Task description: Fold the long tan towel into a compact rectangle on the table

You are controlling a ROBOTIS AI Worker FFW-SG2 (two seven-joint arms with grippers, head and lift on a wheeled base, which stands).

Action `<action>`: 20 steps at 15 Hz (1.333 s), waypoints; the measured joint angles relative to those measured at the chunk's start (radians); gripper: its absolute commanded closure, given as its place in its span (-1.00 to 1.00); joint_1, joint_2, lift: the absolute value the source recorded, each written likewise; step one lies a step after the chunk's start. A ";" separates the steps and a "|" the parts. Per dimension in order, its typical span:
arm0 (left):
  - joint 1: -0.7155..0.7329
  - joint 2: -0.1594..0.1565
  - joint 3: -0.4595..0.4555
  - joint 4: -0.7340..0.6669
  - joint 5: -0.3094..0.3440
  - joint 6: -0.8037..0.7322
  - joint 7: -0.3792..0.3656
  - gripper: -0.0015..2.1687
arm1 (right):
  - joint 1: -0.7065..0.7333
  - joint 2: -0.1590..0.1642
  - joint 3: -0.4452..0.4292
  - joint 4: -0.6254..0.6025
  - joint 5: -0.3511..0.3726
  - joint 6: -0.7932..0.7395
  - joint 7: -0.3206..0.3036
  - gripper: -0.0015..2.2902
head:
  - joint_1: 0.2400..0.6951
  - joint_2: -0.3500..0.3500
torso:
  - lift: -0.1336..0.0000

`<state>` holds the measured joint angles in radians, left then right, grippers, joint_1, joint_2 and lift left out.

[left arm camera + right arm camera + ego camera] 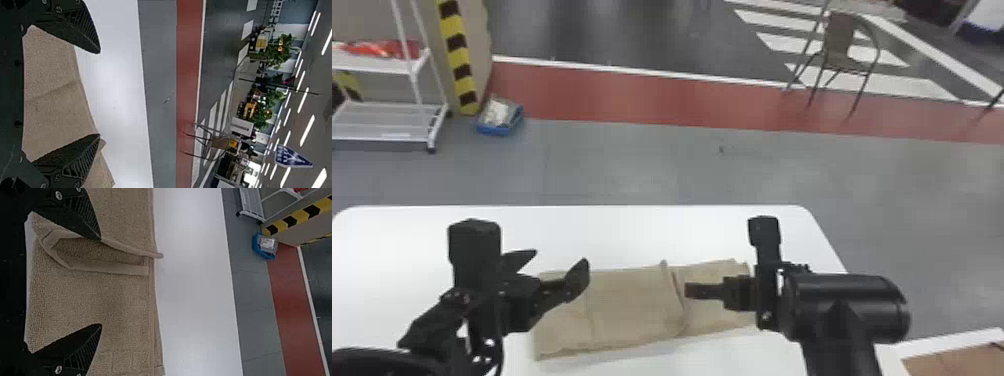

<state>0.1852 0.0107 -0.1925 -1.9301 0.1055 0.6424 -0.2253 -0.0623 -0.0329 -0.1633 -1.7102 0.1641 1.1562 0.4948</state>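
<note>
The tan towel (632, 305) lies across the white table, a folded part covering its left and middle, its edge raised slightly near the middle, and a lower layer reaching right. My left gripper (559, 262) stands open over the towel's left end. Above the right part is my right gripper (699, 291). In the left wrist view the open left gripper (100, 94) has towel (55, 90) beyond its fingers. The right wrist view has the right gripper (101, 282) open, one finger beside the folded layer's curled edge, the towel (98, 297) spread between and beyond the fingers.
The white table (632, 230) extends behind the towel to its far edge. A white shelf rack (387, 120) and a blue bin (500, 117) stand on the floor at the far left, a chair (842, 47) at the far right. A brown surface (957, 362) is at the lower right.
</note>
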 measured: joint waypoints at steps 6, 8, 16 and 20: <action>0.013 0.000 0.042 0.001 0.000 -0.004 -0.030 -0.87 | -0.038 0.007 0.035 0.099 0.014 -0.038 -0.033 -0.91 | 1.00 -0.57 | 1.00; 0.014 0.000 0.048 0.002 0.000 -0.004 -0.035 -0.87 | -0.055 0.010 0.047 0.132 0.019 -0.052 -0.036 -0.91 | 1.00 -0.55 | 1.00; 0.014 0.000 0.052 0.011 -0.001 -0.005 -0.037 -0.87 | -0.085 0.011 0.069 0.210 0.038 -0.109 -0.042 -0.63 | 1.00 -0.51 | 1.00; 0.014 -0.001 0.051 0.012 -0.002 -0.005 -0.037 -0.87 | -0.085 0.011 0.070 0.216 0.040 -0.131 -0.034 -0.48 | 1.00 -0.51 | 1.00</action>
<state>0.1991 0.0097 -0.1410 -1.9176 0.1032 0.6375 -0.2623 -0.1473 -0.0215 -0.0936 -1.4943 0.2041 1.0250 0.4605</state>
